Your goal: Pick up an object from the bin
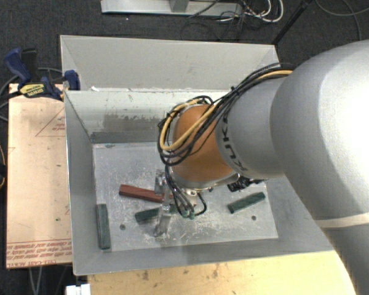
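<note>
**Entry: grey metal bin [80,165], 1 arm working in it.**

Position: the gripper [163,223] is low over the bin floor, near the front middle, under the arm's orange wrist cover [194,152]. Whether it is open or closed cannot be told. Nearest item: a short dark green flat bar [146,214], just beside the gripper on the view's left. This is the likeliest pick.

Hazards, judged:
- That bar lies flat on the metal floor, so a closing gripper could shove it aside and not clamp it.
- A red-brown flat bar [138,192] lies close behind it and could be nudged or caught along with it.
- Pressing down further risks scraping the floor.

Contents, 4 loose items, well spread:
- dark green bars: 2, the second [246,203] well apart on the view's right
- red-brown bar: 1
- grey-green bar [103,226]: 1, by the left wall
</note>
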Available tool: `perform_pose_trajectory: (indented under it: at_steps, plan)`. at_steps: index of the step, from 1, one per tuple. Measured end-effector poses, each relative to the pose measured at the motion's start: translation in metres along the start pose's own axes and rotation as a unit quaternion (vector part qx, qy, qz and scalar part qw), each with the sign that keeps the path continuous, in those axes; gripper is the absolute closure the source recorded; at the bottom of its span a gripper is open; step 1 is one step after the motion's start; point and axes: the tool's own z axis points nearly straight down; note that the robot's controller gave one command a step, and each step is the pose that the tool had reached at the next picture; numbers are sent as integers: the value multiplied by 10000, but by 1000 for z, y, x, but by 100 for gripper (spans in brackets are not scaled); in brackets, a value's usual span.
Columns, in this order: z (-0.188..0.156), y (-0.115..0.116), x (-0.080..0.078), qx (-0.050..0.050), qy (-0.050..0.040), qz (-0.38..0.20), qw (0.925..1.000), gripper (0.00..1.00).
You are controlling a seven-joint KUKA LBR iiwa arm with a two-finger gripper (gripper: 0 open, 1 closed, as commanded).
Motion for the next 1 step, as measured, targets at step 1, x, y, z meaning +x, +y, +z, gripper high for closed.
perform_pose_trajectory:
  at_steps: [1]
  plan:
    - [-2, 1, -1, -7, -7, -1, 10000, 100]
